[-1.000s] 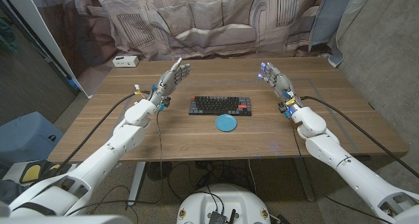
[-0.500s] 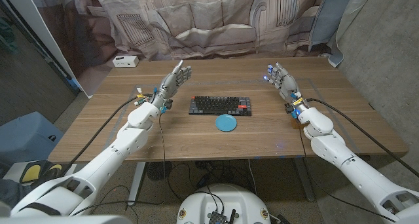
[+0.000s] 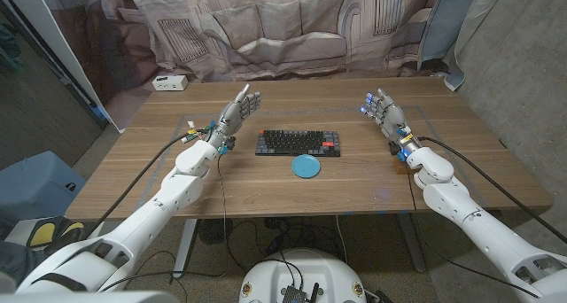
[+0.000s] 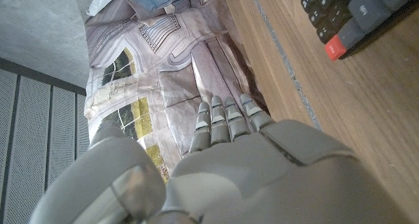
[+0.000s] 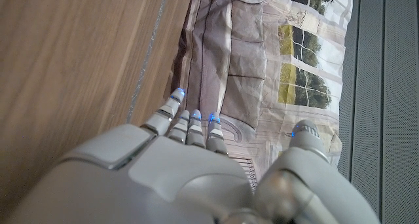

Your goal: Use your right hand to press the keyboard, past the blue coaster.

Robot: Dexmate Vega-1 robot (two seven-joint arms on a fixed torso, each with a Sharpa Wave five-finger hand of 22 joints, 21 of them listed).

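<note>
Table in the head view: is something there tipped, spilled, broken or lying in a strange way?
Nothing stands out. The keyboard lies square to the table edge, the blue coaster lies flat just in front of it, and a small white box sits at the far left corner. Both hands hold nothing.

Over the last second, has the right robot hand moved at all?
Yes. In the head view the right robot hand has drifted away from the keyboard, toward the table's right side, fingers apart and empty.

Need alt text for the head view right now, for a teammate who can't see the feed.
A black keyboard lies mid-table with a blue coaster just in front of it. The robot's open left hand and right hand are raised on either side, touching neither.
</note>
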